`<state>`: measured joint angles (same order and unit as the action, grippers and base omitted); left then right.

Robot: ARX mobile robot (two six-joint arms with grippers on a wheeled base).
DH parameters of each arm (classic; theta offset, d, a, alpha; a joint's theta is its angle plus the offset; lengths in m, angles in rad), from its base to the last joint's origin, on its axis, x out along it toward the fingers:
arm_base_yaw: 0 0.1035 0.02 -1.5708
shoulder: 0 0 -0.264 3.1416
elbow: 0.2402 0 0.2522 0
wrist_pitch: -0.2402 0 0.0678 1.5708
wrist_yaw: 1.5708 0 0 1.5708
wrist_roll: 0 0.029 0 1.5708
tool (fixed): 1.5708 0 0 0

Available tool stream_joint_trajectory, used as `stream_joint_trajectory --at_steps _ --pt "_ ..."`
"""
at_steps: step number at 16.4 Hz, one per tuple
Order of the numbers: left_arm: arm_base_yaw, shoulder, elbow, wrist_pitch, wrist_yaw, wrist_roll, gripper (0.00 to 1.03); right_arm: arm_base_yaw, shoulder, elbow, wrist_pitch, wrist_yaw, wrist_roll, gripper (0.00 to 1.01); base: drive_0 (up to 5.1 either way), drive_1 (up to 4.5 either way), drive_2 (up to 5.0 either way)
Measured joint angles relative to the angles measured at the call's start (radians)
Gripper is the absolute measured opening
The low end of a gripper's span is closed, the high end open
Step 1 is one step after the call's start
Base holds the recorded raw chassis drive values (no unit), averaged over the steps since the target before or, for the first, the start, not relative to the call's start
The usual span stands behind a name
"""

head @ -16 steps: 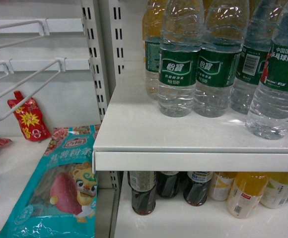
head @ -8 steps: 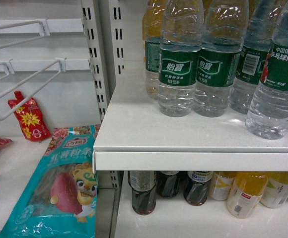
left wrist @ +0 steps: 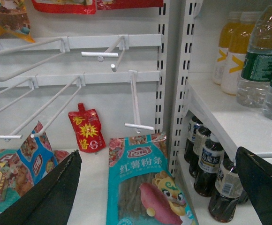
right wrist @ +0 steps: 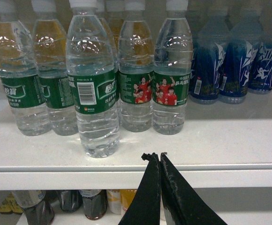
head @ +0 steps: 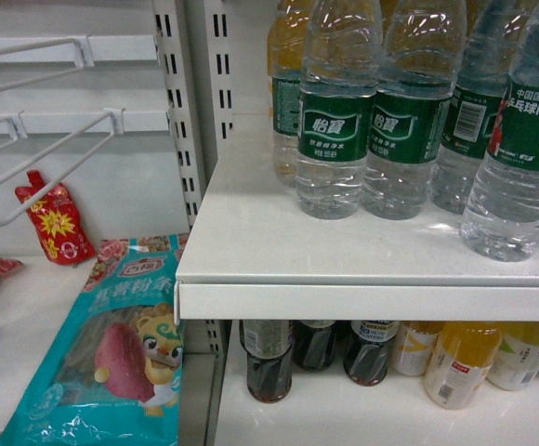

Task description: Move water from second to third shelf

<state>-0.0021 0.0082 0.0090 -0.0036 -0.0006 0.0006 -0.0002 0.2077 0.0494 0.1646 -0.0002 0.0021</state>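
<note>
Several water bottles stand in a cluster on the white shelf (right wrist: 220,150), and one, the water (right wrist: 93,89), sits forward of the rest, nearest the front lip, its barcode turned outward. That forward spot likely makes it the easiest to take without knocking its neighbours. Behind it stand more green-labelled bottles (right wrist: 136,79), with blue bottles (right wrist: 230,61) further along the same shelf. The right pincer (right wrist: 157,161) hangs just below and in front of the shelf edge, its jaws pressed together and grasping nothing, a little to one side of the water. It would have to part its jaws and rise before any grasp. The left pincer (left wrist: 159,187) is spread wide, one dark finger (left wrist: 56,192) low at each side of its wrist view, held back from the shelving and idle. On the shelf below stand dark cola bottles (head: 269,362) and orange juice bottles (head: 460,362). The move looks not yet begun
</note>
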Motion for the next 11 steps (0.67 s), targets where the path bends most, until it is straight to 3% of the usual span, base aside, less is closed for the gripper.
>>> stream_joint_trajectory --at_steps 2,3,4,7,9,11 --pt "0.0 0.0 0.0 0.0 0.0 0.0 0.98 0.0 -0.035 -0.032 0.005 0.0 0.0 0.02 0.0 0.0 0.0" --pt "0.0 0.0 0.0 0.0 -0.001 0.0 0.98 0.0 -0.135 -0.037 -0.147 -0.001 0.0 0.02 0.0 0.0 0.0" --pt "0.0 0.0 0.0 0.002 0.0 0.0 0.98 0.0 -0.203 -0.037 -0.172 0.0 0.0 0.02 0.0 0.0 0.0" --pt "0.0 0.0 0.0 0.0 0.0 0.0 0.98 0.0 -0.203 -0.037 -0.169 0.0 0.0 0.02 0.0 0.0 0.0" --pt "0.0 0.0 0.0 0.0 0.0 0.0 0.98 0.0 -0.203 -0.037 -0.168 0.0 -0.001 0.14 0.0 0.0 0.0" --pt "0.0 0.0 0.0 0.0 0.0 0.0 0.98 0.0 -0.203 -0.037 -0.168 0.0 -0.001 0.32 0.0 0.0 0.0"
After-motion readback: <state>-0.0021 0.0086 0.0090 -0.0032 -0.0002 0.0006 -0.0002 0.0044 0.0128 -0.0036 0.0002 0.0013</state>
